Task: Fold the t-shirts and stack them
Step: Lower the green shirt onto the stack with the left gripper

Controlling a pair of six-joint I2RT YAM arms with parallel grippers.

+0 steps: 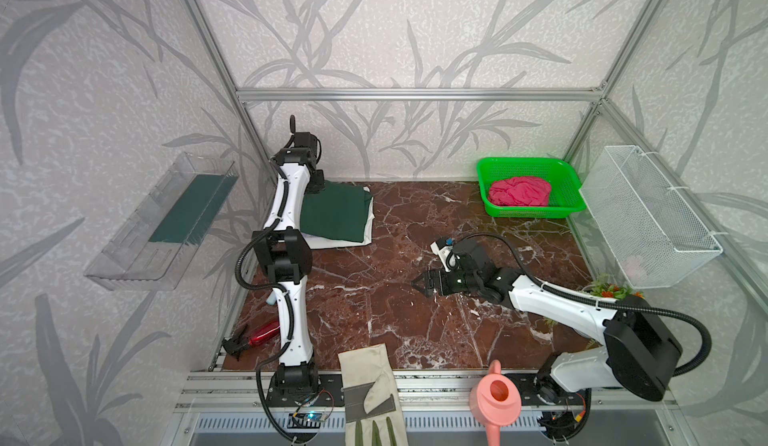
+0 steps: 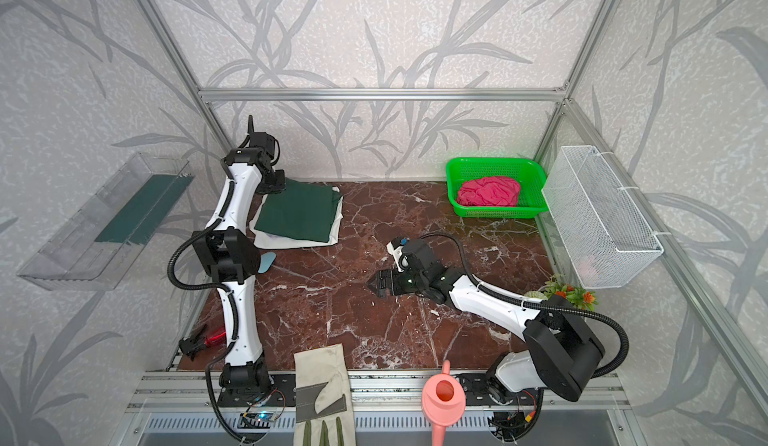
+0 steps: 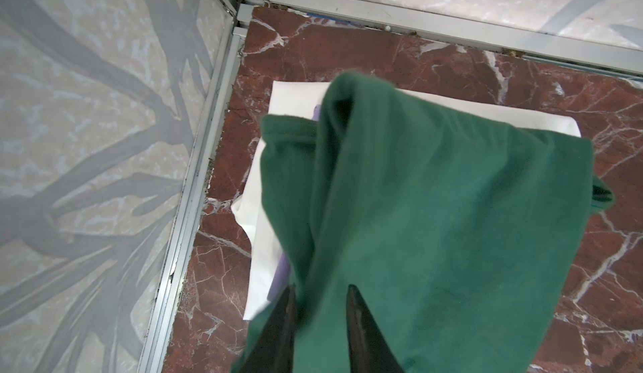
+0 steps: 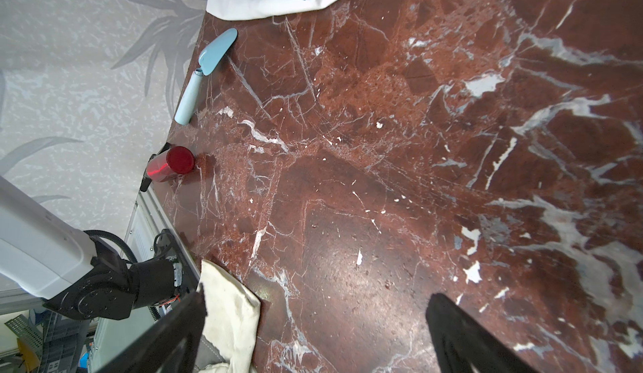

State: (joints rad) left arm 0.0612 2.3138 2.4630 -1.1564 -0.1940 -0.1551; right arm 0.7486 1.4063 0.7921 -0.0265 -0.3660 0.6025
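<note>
1 glove (image 4: pixel 229 305) beside spread right claw (image 4: pixel 316 296); left claw (image 3: pixel 322 287) amid dark green tee (image 3: pixel 452 232), grip unclear.

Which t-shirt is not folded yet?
The pink-red t-shirt, crumpled in the green basket. The dark green t-shirt and the white t-shirt lie folded in a stack.
</note>
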